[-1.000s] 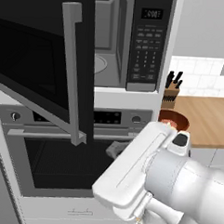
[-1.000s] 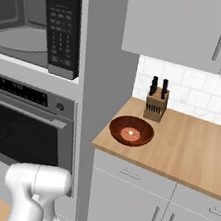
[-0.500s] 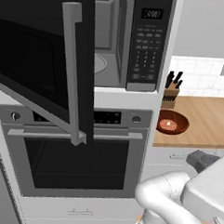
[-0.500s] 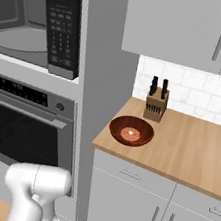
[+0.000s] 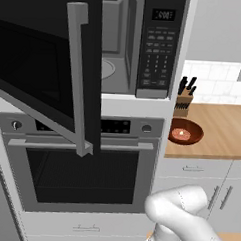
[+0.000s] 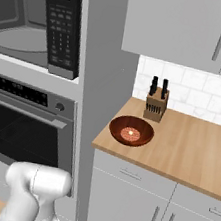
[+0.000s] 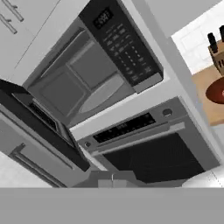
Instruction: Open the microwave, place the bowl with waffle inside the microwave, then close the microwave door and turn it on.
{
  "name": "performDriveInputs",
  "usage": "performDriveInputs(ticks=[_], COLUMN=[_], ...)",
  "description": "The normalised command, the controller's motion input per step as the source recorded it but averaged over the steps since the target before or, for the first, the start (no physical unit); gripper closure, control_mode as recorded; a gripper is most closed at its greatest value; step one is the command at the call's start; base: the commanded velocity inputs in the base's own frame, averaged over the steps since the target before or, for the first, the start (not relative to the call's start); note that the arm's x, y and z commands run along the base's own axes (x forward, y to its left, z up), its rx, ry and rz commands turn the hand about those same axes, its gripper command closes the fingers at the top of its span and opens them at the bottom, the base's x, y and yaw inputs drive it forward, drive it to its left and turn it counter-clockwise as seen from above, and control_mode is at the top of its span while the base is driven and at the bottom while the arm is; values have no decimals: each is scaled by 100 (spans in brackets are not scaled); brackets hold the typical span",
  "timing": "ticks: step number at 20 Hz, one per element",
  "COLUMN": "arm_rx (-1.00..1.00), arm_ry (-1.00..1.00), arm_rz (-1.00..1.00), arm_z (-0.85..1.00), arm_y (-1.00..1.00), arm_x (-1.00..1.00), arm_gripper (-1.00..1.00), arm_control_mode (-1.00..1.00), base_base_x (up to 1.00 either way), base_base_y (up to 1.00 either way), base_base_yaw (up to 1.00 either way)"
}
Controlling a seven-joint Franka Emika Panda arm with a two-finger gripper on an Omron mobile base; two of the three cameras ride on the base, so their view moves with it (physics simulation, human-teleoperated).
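The gripper [image 7: 112, 180] has its jaws pressed together with nothing between them; its dark tips barely rise at the bottom of the hand view, in front of the wall oven [image 7: 153, 153] and apart from every surface. That tilted hand view looks up into the microwave [image 7: 94, 74]: a grey cavity holding the round glass turntable [image 7: 101, 93], with the dark keypad strip [image 7: 124, 43] and its small display beside it. The microwave door [image 5: 45, 73], a black panel with a dark window and a long silver bar handle [image 5: 79, 80], stands swung wide open, its full face plain in the left base view, while the hand view catches it edge-on. The right base view gives what the others crop: the whole wooden counter [image 6: 192, 151] to the right of the oven column, with the bowl with waffle [image 6: 131, 130] resting on it near the front left corner. The bowl is small, round, glossy reddish-brown, and holds one pale tan piece at its centre. Just behind it, near but not touching, stands a knife block [image 6: 156, 100] with dark handles, against the white tiled wall [image 6: 206, 92]. The bowl is well apart from the gripper and the microwave.
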Motion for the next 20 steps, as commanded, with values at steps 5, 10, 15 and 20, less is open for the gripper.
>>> performDriveInputs(ticks=[5,10,15,20], arm_rx=[55,36,36,38], arm_ry=[23,16,-1,0], arm_rz=[7,4,21,34], arm_z=[16,-24,-62,-34], arm_y=[6,91,70,20], arm_x=[50,67,43,59], arm_gripper=[100,100,100,100], arm_control_mode=[-100,-100,-100,-100], base_base_x=[0,0,0,0], base_base_y=[0,0,0,0], base_base_yaw=[0,0,0,0])
